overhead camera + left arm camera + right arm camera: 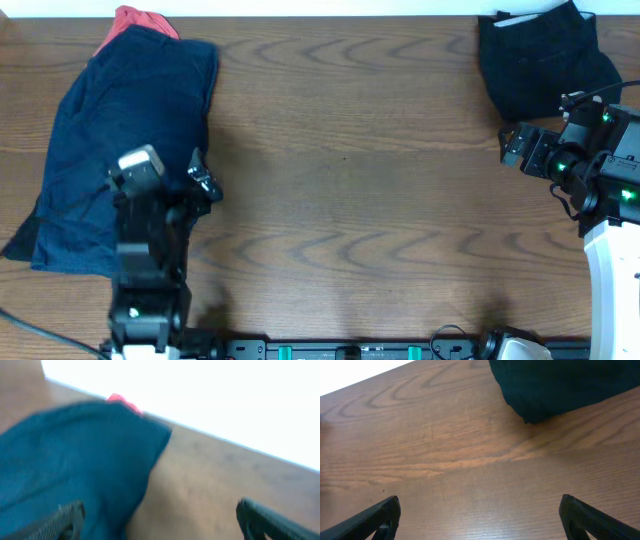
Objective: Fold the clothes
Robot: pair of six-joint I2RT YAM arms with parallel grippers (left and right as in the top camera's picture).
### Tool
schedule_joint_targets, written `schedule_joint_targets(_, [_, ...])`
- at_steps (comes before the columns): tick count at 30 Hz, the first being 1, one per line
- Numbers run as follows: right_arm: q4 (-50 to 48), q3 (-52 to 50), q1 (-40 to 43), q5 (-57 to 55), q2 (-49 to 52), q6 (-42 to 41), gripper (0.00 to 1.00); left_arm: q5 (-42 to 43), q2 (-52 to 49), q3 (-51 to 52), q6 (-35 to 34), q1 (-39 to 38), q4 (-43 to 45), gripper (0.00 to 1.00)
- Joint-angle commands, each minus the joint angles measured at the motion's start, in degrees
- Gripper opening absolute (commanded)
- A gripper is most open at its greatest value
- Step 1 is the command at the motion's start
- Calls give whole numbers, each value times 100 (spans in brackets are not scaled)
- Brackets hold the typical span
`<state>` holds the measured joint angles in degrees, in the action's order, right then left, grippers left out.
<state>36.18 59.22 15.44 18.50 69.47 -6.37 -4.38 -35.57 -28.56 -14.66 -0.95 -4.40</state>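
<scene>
A dark blue garment (120, 130) lies spread at the left of the table, with a red garment (140, 20) showing under its far edge. A black folded garment (540, 55) lies at the far right. My left gripper (200, 180) is open and empty over the blue garment's right edge; the left wrist view shows the blue cloth (75, 460) and red cloth (122, 402) ahead between my fingers (160, 520). My right gripper (515, 145) is open and empty just in front of the black garment (560, 385), over bare wood (480, 520).
The wooden table (350, 170) stretches between the two piles. The table's far edge meets a white wall (330, 8). A rail with fittings (350, 350) runs along the front edge.
</scene>
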Motion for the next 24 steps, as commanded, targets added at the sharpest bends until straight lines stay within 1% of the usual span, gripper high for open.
schedule_joint_targets(1, [7, 24, -50, 55, -35, -42, 99, 396, 581, 820, 262, 120, 728, 98])
schedule_joint_targets(4, [4, 24, -50, 57, -35, -42, 99, 402, 1189, 1491, 258, 269, 1220, 98])
schedule_joint_targets(10, [7, 24, -50, 57, -35, -42, 99, 400, 2249, 2382, 258, 605, 1333, 98])
schedule_joint_targets(17, [4, 24, -50, 55, -35, -42, 99, 400, 2656, 2841, 258, 732, 1316, 98])
schedule_joint_targets(24, [7, 24, -50, 57, -35, -42, 99, 393, 3001, 2833, 264, 817, 243, 98])
